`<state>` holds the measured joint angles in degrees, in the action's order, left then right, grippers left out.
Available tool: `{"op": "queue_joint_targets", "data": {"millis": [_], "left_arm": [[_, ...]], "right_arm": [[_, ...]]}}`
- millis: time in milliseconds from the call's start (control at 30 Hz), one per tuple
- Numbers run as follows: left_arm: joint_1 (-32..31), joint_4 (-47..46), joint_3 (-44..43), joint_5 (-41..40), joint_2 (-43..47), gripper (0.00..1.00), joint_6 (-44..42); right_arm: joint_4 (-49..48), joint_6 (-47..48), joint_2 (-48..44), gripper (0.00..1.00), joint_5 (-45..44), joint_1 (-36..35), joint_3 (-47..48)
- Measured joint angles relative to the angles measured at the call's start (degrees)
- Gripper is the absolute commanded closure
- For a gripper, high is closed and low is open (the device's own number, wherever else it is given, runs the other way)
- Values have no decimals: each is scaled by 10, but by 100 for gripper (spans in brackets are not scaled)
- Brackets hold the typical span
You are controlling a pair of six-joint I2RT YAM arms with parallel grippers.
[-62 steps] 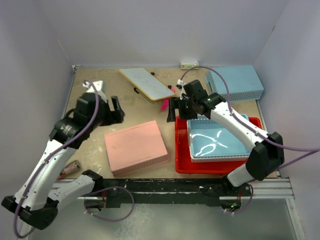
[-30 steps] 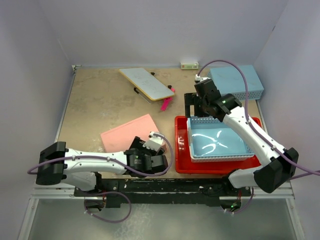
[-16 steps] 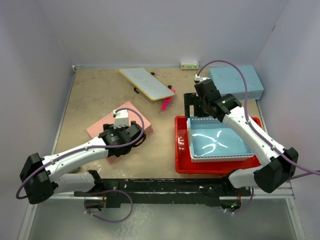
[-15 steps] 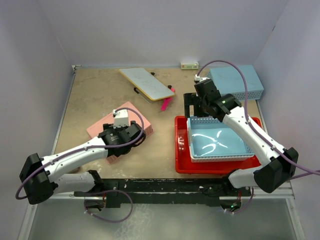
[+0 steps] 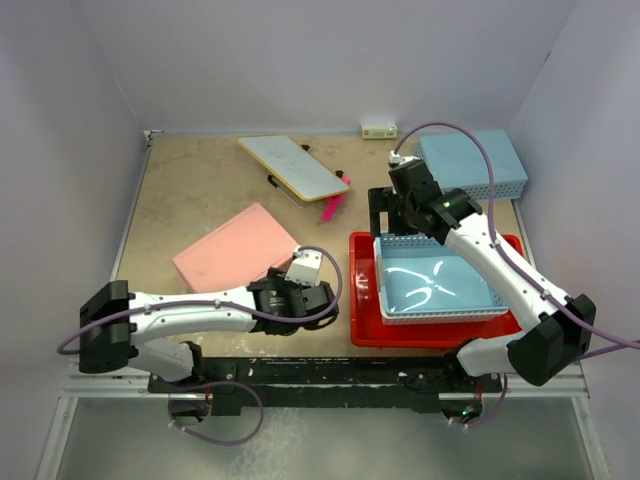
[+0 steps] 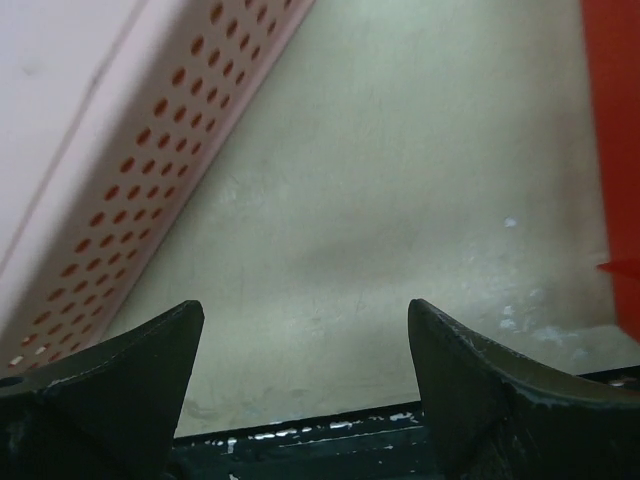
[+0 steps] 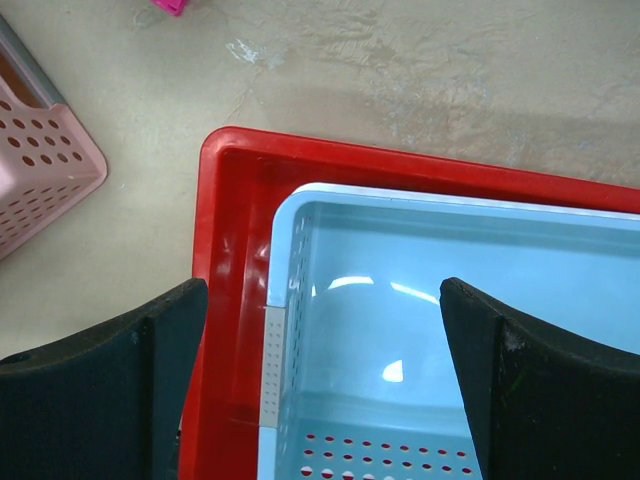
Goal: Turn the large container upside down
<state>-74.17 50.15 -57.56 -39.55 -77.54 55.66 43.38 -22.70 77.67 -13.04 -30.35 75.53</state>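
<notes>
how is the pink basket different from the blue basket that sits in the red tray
The pink basket lies directly on the table, left of the red tray; the blue basket sits inside that tray. The pink basket shows a flat closed face upward, so it looks turned over; the blue basket is upright, open side up. Both are rectangular with perforated walls.

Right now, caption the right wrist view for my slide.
Open right gripper hovers above a light-blue basket resting inside the upright large red container.
</notes>
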Motion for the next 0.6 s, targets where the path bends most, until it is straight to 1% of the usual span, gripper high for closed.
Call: {"op": "queue_joint_targets", "data": {"millis": [67, 133, 233, 300, 333, 400, 467, 500, 533, 567, 600], "left_arm": [[12, -31, 40, 33, -15, 20, 1], [47, -50, 77, 60, -14, 20, 3], [148, -69, 128, 86, 10, 20, 1], [236, -76, 147, 104, 47, 20, -12], [270, -79, 148, 106, 61, 20, -19], [361, -95, 148, 112, 85, 20, -35], [441, -112, 146, 115, 90, 20, -55], [477, -117, 145, 119, 88, 20, -62], [490, -120, 142, 123, 86, 20, -70], [540, -123, 137, 129, 85, 21, -78], [567, -125, 131, 134, 84, 21, -84]], "right_arm": [[0, 0, 0, 0, -2, 0, -2], [0, 1, 0, 0, -6, 0, -3], [0, 2, 0, 0, -9, 0, -7], [0, 3, 0, 0, -9, 0, -10], [0, 3, 0, 0, -9, 0, -10], [-2, 3, 0, 0, -8, 0, -10], [-3, 2, 0, 0, -7, 0, -10], [-4, 2, 0, 0, -6, 0, -10], [-4, 2, 0, 0, -5, 0, -10], [-4, 2, -1, 0, -5, 0, -10], [-4, 2, -1, 0, -5, 0, -10]]}}
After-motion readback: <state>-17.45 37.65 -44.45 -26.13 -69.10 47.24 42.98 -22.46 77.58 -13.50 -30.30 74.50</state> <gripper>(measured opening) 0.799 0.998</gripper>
